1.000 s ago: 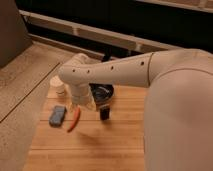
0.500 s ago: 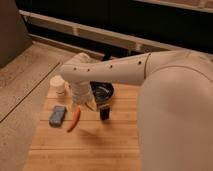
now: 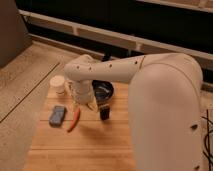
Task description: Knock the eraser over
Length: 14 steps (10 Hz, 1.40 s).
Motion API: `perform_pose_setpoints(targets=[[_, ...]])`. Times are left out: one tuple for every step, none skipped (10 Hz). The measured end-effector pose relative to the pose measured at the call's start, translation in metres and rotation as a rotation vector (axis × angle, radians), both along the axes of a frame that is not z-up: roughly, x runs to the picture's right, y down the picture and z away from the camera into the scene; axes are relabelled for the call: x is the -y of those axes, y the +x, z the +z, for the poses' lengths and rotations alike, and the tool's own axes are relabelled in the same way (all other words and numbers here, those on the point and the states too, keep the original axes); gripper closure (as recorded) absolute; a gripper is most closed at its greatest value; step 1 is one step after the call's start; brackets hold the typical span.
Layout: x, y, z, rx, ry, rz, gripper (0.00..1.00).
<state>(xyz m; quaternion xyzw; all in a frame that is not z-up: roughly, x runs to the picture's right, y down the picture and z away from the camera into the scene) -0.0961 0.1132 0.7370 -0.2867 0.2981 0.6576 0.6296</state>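
Arm point(image 3: 125, 70) bulk shifts left vs half a second ago: its white shell fills less of the right side, while the wrist end barely shifts. Eraser point(image 3: 105, 113) is where it was, upright as before.

Camera view:
- Arm: smooth glossy white casing with rounded segments. It reaches in from the right and bends down over the table point(image 3: 80, 147).
- Gripper point(image 3: 91, 103): pale cream tip pointing down at the table, between the carrot-like piece point(image 3: 75, 119) and the eraser. It sits just left of the eraser and in front of the bowl point(image 3: 103, 90). Contact with the eraser: possibly, too close to call. Spread or pressed together: spread, part open.
- Eraser: slim matte black block standing on end, long axis vertical. It is on the wood just in front of the bowl, near table centre.
- Bowl: round, dark, with a faint sheen inside, partly hidden by the wrist.
- Carrot-like piece: orange, tapered, lying flat, slightly diagonal.
- Pad point(image 3: 57, 115): flat blue-grey rectangle, left of the carrot-like piece.
- Cup point(image 3: 58, 85): short white cylinder at the table's back left.
- Table: light wood planks with the grain running left-right.
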Motion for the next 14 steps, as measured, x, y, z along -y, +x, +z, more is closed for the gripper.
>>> perform_pose_setpoints(targets=[[0.0, 0.005, -0.004, -0.025, 0.0, 0.004, 0.35], [0.002, 0.01, -0.014, -0.059, 0.012, 0.011, 0.35], [0.002, 0.012, -0.022, -0.074, 0.025, 0.014, 0.35], [0.002, 0.014, -0.033, -0.089, 0.046, 0.014, 0.35], [0.001, 0.02, -0.044, -0.107, 0.067, 0.012, 0.35], [-0.002, 0.027, -0.054, -0.122, 0.085, 0.018, 0.35], [-0.004, 0.032, -0.063, -0.118, 0.101, 0.038, 0.35], [-0.005, 0.034, -0.066, -0.117, 0.106, 0.046, 0.35], [-0.007, 0.039, -0.07, -0.116, 0.109, 0.054, 0.35], [-0.007, 0.04, -0.069, -0.11, 0.103, 0.046, 0.35], [-0.008, 0.039, -0.065, -0.099, 0.087, 0.036, 0.35], [-0.012, 0.041, -0.053, -0.098, 0.044, 0.029, 0.35], [-0.014, 0.043, -0.043, -0.104, 0.01, 0.025, 0.35], [-0.018, 0.052, -0.028, -0.125, -0.042, 0.019, 0.35]])
